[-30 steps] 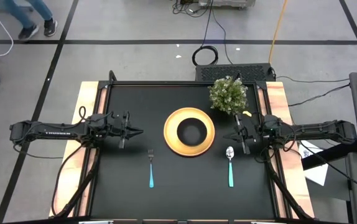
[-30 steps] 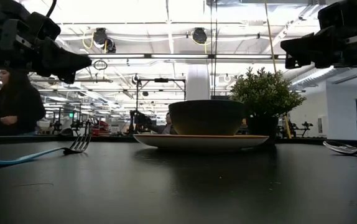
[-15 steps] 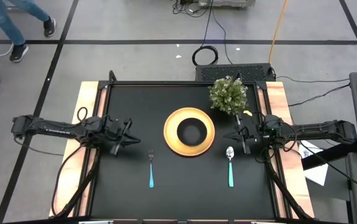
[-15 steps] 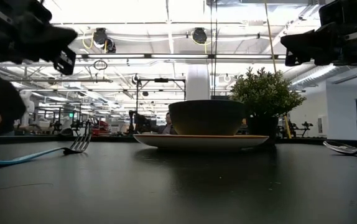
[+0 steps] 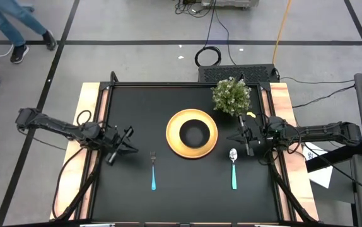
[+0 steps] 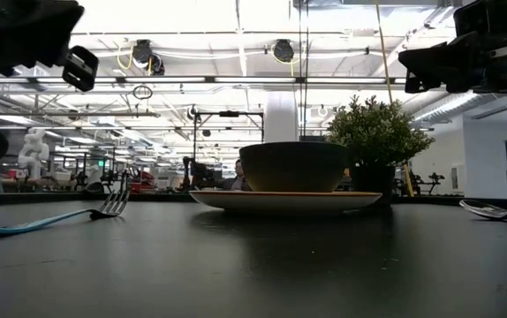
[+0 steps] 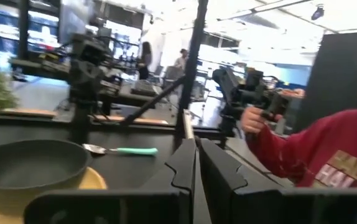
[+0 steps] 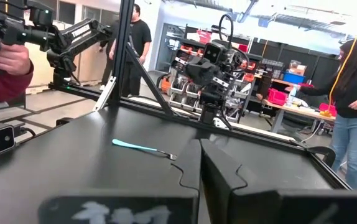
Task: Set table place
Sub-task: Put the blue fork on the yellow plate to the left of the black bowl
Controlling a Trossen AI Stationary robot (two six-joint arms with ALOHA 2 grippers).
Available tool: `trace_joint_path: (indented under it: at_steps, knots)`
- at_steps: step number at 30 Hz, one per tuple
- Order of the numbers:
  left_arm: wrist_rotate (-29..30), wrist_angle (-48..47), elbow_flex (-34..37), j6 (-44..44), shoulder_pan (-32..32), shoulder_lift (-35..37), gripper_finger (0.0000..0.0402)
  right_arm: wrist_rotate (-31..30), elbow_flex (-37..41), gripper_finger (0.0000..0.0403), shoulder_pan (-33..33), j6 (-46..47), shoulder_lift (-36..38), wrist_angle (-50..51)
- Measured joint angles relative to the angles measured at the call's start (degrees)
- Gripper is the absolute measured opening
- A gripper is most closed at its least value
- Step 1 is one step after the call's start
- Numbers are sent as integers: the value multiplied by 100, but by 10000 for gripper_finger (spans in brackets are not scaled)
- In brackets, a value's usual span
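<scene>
While my left gripper (image 5: 125, 141) is hanging over the worktop (image 5: 187, 195) with its fingers (image 7: 188, 163) pressed almost together on nothing, my right gripper (image 5: 241, 133) is waiting at the far side, its fingers (image 8: 191, 163) shut tight and equally empty.

From my left fingertips the fork (image 5: 152, 170) is lying just inward and toward the front edge, tines pointing to the back, teal handle running toward the front, so its long axis is sitting parallel to the side strips. My left arm is the nearer one to it. The spoon (image 5: 233, 167) is mirroring it on the other side, just in front of my right fingertips, bowl toward the back and handle toward the front; my right arm is nearer there.

Between the two utensils the yellow plate (image 5: 176, 144) is sitting in the middle of the worktop, carrying the black bowl (image 5: 192, 132) at its centre. The bowl is looking empty from above. A potted plant (image 5: 231, 96) is standing behind the plate, close to my right gripper.

I am judging the setting already laid.
</scene>
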State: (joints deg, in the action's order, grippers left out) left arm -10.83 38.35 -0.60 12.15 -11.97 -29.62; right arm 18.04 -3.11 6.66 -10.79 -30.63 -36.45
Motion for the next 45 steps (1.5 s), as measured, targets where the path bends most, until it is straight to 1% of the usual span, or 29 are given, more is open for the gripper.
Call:
trace_joint_path:
  at_steps: [7, 11, 14, 17, 22, 26, 28, 30, 32, 38, 40, 43, 45]
  knots:
    - [117, 550, 1, -386, -567, -325, 26, 2, 0, 0, 0, 82, 0, -19]
    - [464, 894, -1, -356, -747, -462, 26, 2, 0, 0, -2, 87, 0, -18]
    - [797, 772, -96, -344, -826, -519, 30, 2, 0, 0, -1, 129, -2, -18]
    - [1234, 318, -325, -283, -898, -609, 53, 2, 0, 0, 0, 133, 0, -19]
    - [2019, -1022, -1012, -143, -1125, -915, 120, 2, 0, 0, 0, 134, -2, -19]
    - [2772, -2092, -1671, 531, -1285, -1286, 177, 2, 0, 0, -1, 242, -1, -19]
    - [2952, -2638, -1999, 937, -1342, -1494, 200, 2, 0, 0, -2, 258, 0, -19]
    - [2956, -3182, -2332, 1193, -1404, -1738, 216, 2, 0, 0, 0, 255, -2, -17]
    - [2850, -3679, -2631, 1103, -1492, -1981, 227, 2, 0, 0, -1, 251, 0, -18]
    - [2367, -5187, -3402, -8, -1627, -2564, 232, 2, 0, 0, -2, 247, -1, -23]
    - [2176, -5470, -3623, -240, -1575, -2689, 232, 2, 0, 0, 0, 247, -1, -50]
    - [1564, -5657, -3870, -419, -1420, -2842, 232, 2, 0, 0, -2, 256, -3, -119]
    - [1249, -5667, -4029, -361, -1267, -2978, 232, 2, 0, 0, -2, 259, -3, -177]
